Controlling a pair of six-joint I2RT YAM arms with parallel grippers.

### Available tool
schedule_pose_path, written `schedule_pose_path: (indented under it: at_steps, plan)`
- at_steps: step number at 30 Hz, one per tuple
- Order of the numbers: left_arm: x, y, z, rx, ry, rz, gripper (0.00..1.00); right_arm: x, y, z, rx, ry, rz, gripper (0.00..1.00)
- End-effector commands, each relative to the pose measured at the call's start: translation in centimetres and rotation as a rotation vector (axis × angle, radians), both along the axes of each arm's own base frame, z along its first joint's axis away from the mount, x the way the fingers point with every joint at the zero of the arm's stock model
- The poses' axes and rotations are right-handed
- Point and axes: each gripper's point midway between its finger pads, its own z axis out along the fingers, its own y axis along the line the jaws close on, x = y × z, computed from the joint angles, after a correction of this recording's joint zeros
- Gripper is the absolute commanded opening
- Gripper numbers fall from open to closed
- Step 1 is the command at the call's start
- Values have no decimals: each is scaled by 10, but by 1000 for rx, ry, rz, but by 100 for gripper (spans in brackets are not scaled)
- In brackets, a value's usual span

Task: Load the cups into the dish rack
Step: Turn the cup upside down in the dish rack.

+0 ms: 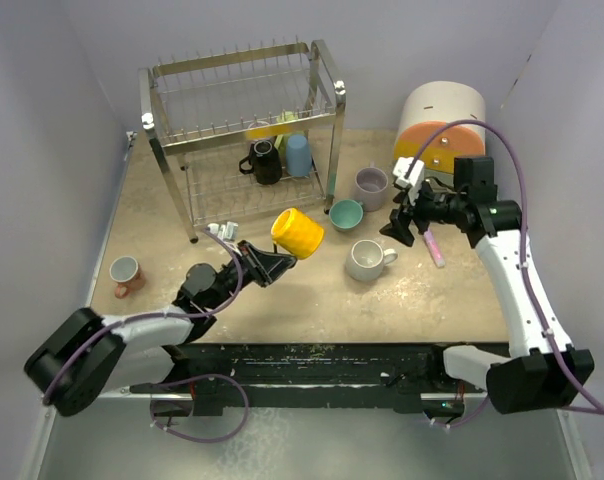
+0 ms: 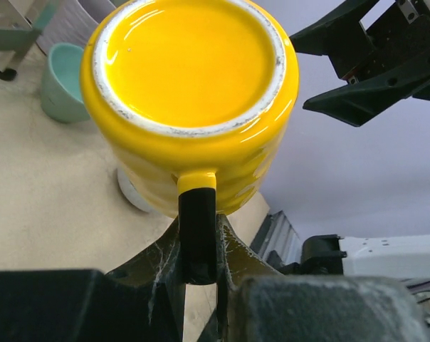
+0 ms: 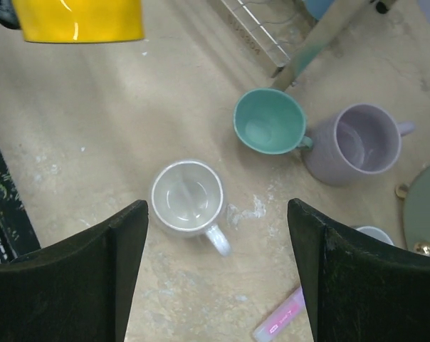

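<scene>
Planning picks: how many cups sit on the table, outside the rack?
4: teal cup, lilac cup and white cup right of the rack; grey cup far left. Another may hide under the right arm.

my left arm: white shells, black joints, fat black round base
my right arm: same white-black build
cables: purple, loose loops off both arms
fingers: matte black wedges

print on the pink bar seems unreadable
</scene>
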Motion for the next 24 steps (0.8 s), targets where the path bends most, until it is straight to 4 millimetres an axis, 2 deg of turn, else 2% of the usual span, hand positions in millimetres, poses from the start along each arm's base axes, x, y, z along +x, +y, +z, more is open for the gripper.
schedule_pose_path:
  at_steps: [1,6,11,16,24]
  plan:
    - [19,13,52,85,-197,116,0,16,10,16,166,-74,-8,81]
    - [32,25,70,184,-238,200,0,15,14,3,212,-43,24,80]
    - [48,25,76,250,-243,228,0,13,5,-7,195,-59,8,81]
    - [69,24,81,314,-239,252,0,9,-5,0,165,-133,-30,81]
    - [103,37,79,413,-236,358,0,6,-10,1,140,-171,-40,81]
